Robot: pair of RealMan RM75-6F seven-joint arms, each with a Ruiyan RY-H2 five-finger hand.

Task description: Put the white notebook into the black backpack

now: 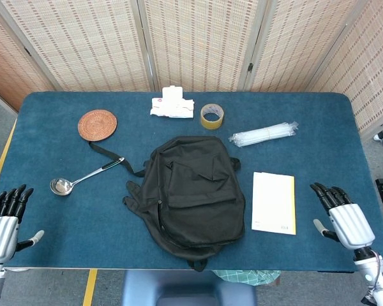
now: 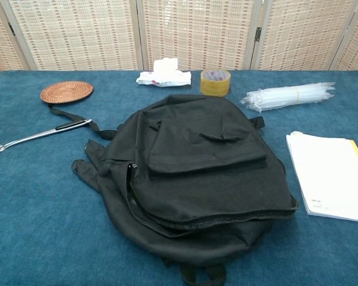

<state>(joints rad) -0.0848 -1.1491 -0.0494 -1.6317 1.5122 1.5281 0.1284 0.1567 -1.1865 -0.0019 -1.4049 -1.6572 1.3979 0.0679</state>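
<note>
The black backpack [image 1: 190,194] [image 2: 197,179] lies flat in the middle of the blue table, its main zipper open. The white notebook [image 1: 274,202] [image 2: 332,175], with a yellow strip along its right edge, lies flat just right of the backpack. My right hand [image 1: 340,217] hovers over the table's near right corner, fingers spread and empty, a short way right of the notebook. At the near left corner my left hand [image 1: 4,218] holds nothing, fingers apart. Neither hand shows in the chest view.
A steel ladle [image 1: 83,178] and a woven coaster [image 1: 97,124] lie at the left. A white tissue pack [image 1: 172,104], a tape roll [image 1: 212,115] and a bundle of clear straws [image 1: 263,134] sit along the back. A folding screen stands behind the table.
</note>
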